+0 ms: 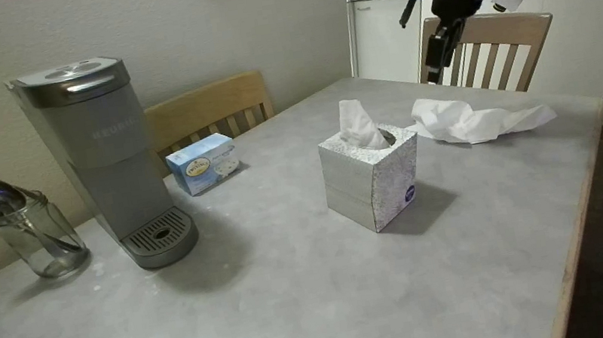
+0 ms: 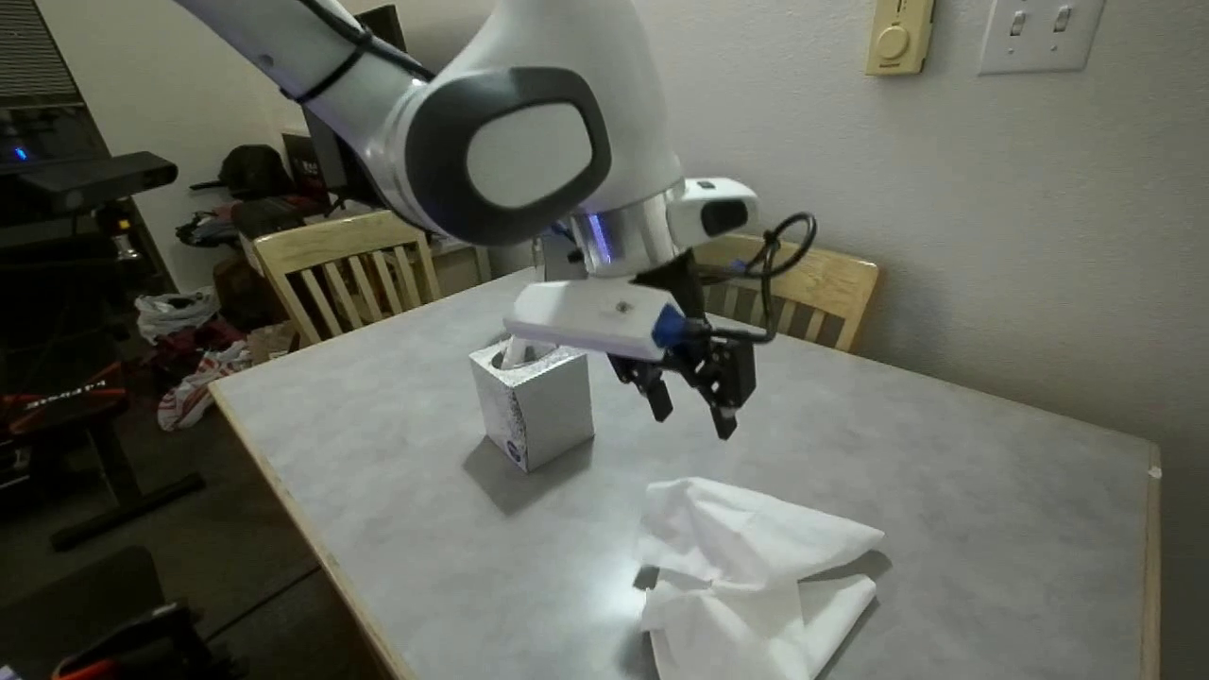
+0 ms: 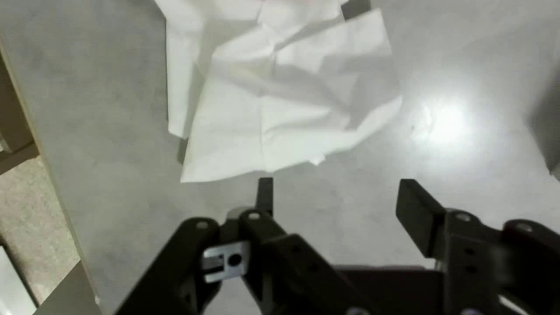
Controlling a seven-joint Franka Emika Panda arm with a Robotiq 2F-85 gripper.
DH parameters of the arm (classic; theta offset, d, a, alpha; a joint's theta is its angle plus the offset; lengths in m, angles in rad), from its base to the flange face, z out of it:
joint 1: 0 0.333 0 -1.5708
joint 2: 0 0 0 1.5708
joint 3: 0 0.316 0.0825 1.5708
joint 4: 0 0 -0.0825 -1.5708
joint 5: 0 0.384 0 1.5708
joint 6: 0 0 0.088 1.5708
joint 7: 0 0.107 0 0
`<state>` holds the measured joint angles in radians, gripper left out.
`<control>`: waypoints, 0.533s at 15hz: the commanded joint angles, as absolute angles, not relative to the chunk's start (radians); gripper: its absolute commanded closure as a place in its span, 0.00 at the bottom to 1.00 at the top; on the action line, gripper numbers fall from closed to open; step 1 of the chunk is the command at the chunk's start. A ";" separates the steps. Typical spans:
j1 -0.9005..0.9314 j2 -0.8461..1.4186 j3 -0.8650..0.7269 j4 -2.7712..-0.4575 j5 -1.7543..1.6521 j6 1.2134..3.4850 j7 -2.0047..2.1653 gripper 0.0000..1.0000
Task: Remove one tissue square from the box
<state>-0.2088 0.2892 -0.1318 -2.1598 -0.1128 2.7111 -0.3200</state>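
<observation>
In both exterior views the box [image 1: 362, 186] stands upright on the worktop [image 1: 275, 306], its tuft [image 1: 358, 126] poking up, handy, I'd judge, for pinching. Next, my end effector [image 2: 693, 417] hangs with jaws spread, holding nothing, presumably because the removal looks done. At four o'clock from the box in an exterior view, a tissue [image 2: 737, 562] lies loose and apart, likely so it crowds nothing.

I see the cube-shaped tissue box [image 1: 349, 185], silvery-grey and mottled, upright on the surface [image 1: 274, 300], a white tissue [image 1: 358, 126] poking from its top opening; near it but apart, I see a loose white sheet [image 2: 756, 538], creased and rumpled, parts lifted
</observation>
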 commanded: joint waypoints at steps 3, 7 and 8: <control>-0.152 0.102 -0.129 -2.199 -0.146 2.689 -0.231 0.00; -0.104 0.001 -0.093 -2.176 -0.099 2.595 -0.175 0.00; -0.090 -0.019 -0.078 -2.171 -0.074 2.571 -0.173 0.00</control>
<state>-0.1171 0.0509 -0.1057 -2.1633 -0.1173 2.6455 -0.1917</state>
